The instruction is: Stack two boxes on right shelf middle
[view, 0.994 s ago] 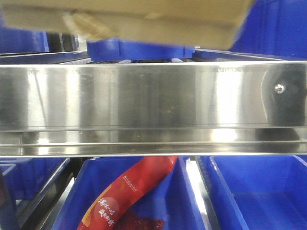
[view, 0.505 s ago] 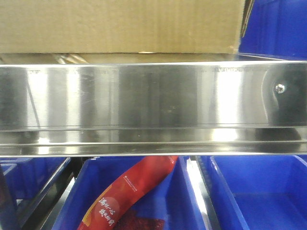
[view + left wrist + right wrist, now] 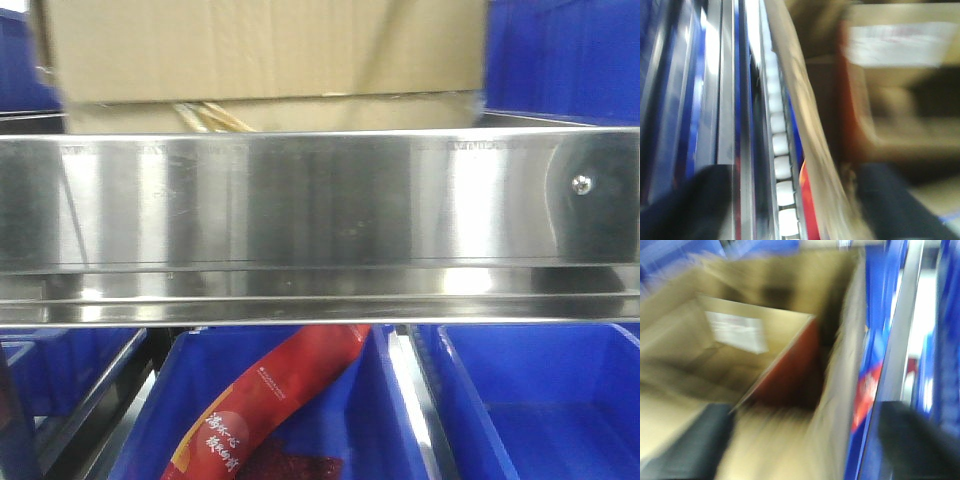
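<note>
In the front view, the tall brown box rests on the flat box, whose yellowish tape peeks over the rail. Both stand on the shiny steel shelf, just behind its wide front rail. No gripper shows in that view. Both wrist views are heavily blurred. My left gripper has its dark fingers spread wide over a pale strip, with cardboard to its right. My right gripper is also spread wide, above blurred cardboard. A box with a white label lies ahead of it.
A screw head marks the rail's right end. Blue bins sit below the shelf, one holding a red snack packet. More blue bins stand behind the boxes. White rollers run along a track.
The tall box came down from a tilted position overhead to the shelf, then moved back. The flat box now shows under it.
</note>
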Controlling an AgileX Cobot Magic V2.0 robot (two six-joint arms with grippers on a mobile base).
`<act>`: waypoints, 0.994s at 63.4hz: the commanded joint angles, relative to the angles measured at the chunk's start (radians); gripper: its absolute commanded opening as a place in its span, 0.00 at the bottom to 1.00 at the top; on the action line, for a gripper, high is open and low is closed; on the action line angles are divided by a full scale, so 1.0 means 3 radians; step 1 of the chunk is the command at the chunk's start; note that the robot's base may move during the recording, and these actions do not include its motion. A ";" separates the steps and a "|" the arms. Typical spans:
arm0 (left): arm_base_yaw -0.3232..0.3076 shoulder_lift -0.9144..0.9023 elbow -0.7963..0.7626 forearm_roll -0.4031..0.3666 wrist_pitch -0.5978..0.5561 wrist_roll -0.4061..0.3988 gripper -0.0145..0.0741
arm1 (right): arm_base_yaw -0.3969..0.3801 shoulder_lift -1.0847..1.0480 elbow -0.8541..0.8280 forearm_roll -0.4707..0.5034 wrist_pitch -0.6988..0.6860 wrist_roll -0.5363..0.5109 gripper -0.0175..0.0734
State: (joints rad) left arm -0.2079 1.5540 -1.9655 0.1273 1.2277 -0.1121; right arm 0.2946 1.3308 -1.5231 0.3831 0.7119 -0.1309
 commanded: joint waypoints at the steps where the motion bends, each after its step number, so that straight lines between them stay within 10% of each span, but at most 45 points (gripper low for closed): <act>1: 0.0012 -0.0257 0.0115 -0.0076 -0.0022 0.0011 0.37 | -0.0007 -0.0212 0.0023 -0.0128 0.0049 -0.0027 0.39; 11: 0.0012 -0.0782 0.0806 -0.0058 -0.0022 0.0011 0.06 | -0.0007 -0.0607 0.0293 -0.0378 0.0047 -0.0034 0.01; 63: 0.0012 -0.4014 0.5176 -0.0121 -0.3258 -0.0005 0.04 | -0.0007 -0.3124 0.3724 -0.0897 -0.1649 -0.0095 0.02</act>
State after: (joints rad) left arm -0.2079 0.3910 -0.4640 0.1032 0.3331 -0.1089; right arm 0.2946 0.4179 -0.4375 0.1247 0.3009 -0.1546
